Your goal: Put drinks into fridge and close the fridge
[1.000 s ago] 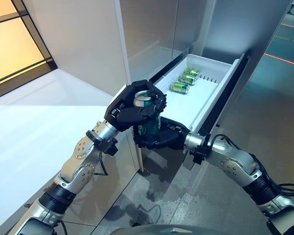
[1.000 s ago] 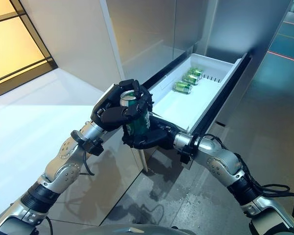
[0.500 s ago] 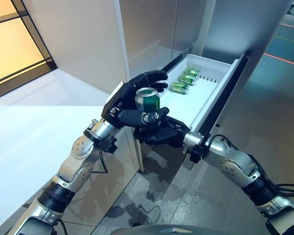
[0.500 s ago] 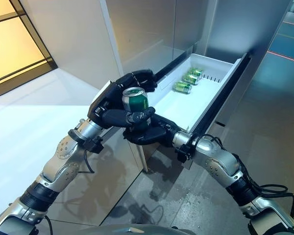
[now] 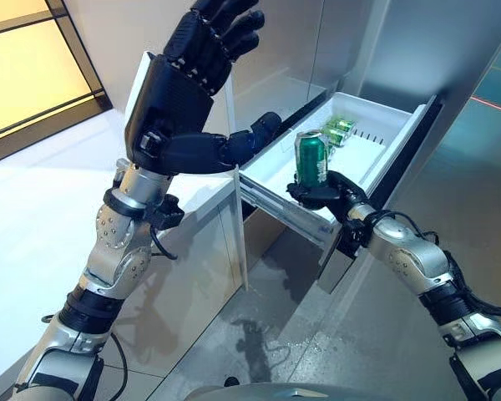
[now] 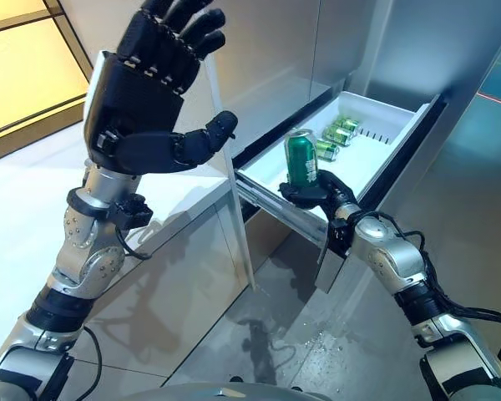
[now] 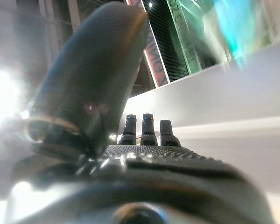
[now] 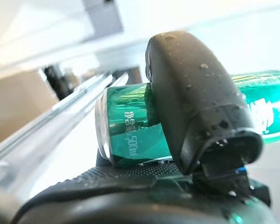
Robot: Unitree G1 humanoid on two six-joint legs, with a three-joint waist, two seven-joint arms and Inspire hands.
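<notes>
The right hand (image 5: 321, 190) grips a green can (image 5: 311, 158) upright over the near edge of the open white drawer (image 5: 382, 154). More cans (image 5: 341, 129) lie at the drawer's far end. The left hand (image 5: 184, 92) is raised high, fingers spread, holding nothing.

Head stereo pair plus two wrist cameras

Both eye views look down from the head, sharing the open fridge drawer (image 5: 351, 159); each wrist view looks along its own hand from very close.

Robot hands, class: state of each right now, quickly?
Left robot hand: open, raised, holding nothing.
Right robot hand: closed round the upright green can.
</notes>
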